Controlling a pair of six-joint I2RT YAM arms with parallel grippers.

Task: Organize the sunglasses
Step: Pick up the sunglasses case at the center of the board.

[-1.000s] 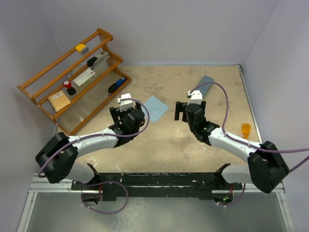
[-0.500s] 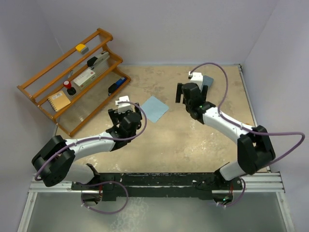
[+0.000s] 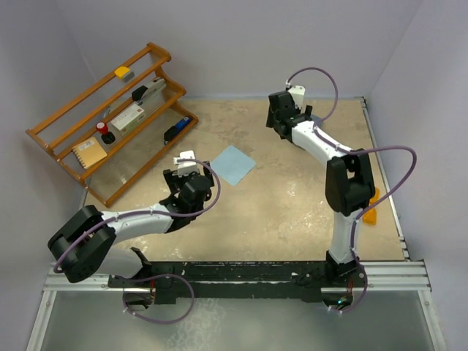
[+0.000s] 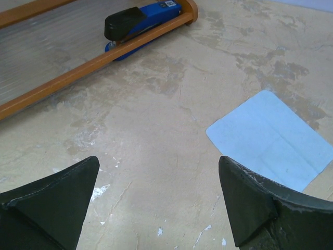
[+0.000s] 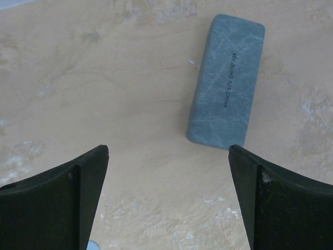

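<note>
Sunglasses, apparently the orange item (image 3: 373, 197) at the table's right edge, are being left untouched while the grey case (image 5: 226, 80) by the far-right corner is being hovered over by the wide-spread right gripper (image 5: 167, 151), descent and closing being needed next.

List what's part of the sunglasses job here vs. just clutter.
Job:
- case
- cloth
- orange item, maybe the sunglasses; partly hidden, can't confirm

Clutter:
- rack
- blue stapler
- notepad
- white box
</note>
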